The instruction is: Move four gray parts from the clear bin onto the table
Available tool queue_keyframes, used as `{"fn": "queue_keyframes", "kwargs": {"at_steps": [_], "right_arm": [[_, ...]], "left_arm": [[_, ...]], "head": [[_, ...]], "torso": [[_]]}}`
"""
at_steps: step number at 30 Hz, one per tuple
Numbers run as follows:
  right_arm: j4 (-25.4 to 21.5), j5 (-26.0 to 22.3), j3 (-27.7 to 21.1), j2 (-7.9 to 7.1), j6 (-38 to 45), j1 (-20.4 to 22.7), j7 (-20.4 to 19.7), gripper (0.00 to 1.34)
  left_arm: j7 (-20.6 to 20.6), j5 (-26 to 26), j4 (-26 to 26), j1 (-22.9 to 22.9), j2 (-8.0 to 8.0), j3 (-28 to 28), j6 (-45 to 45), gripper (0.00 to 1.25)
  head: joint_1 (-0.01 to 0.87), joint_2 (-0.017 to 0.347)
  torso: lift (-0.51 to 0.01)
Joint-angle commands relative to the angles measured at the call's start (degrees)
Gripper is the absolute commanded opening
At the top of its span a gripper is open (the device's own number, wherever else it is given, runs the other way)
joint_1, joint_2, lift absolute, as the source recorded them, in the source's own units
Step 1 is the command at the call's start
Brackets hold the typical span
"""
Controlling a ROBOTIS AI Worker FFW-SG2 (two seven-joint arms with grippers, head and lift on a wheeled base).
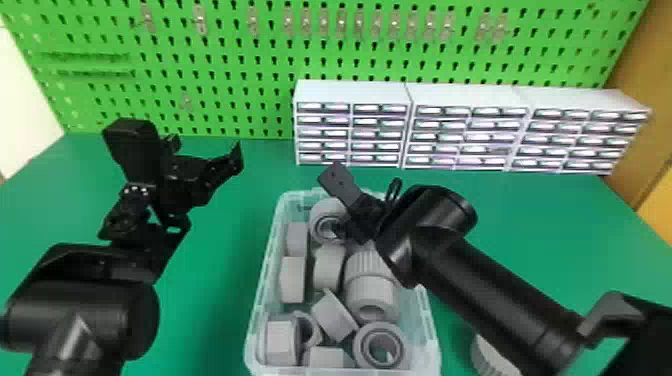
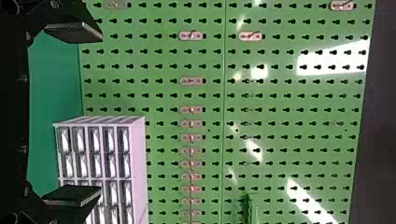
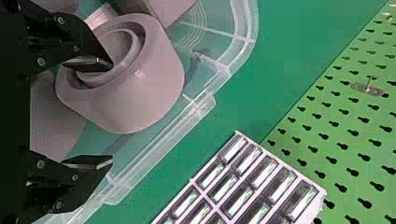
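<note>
Green bench; clear plastic bin, head view's lower centre; at its far end, a hollow round gray part; right black fingers open, one over its mouth, the other beyond its side; left black fingers open, centre left.

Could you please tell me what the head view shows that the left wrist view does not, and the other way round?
Head view: the clear bin with gray parts in it, another gray part on the table to the bin's right, and the right arm reaching over the bin.

Left wrist view: bright reflections on the pegboard and a dark area beyond its edge.

Both: the pegboard with metal hooks, the white drawer units, the green table and the left gripper.
</note>
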Motion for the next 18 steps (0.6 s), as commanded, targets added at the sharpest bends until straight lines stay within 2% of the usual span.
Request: {"fn": "queue_keyframes", "kwargs": {"at_steps": [1, 18], "right_arm": [[0.0, -0.25, 0.26, 0.1, -0.21, -0.01, 0.01, 0.79], [0.0, -1.12, 3.16, 0.28, -0.3, 0.25, 0.01, 0.79]], "left_arm": [[0.0, 0.17, 0.0, -0.11, 0.18, -0.02, 0.0, 1.11], [-0.09, 0.88, 0.0, -0.72, 1.33, -0.63, 0.0, 1.11]], "head": [[0.678, 0.034], [0.678, 0.034]], "torso": [[-0.05], [-0.05]]}}
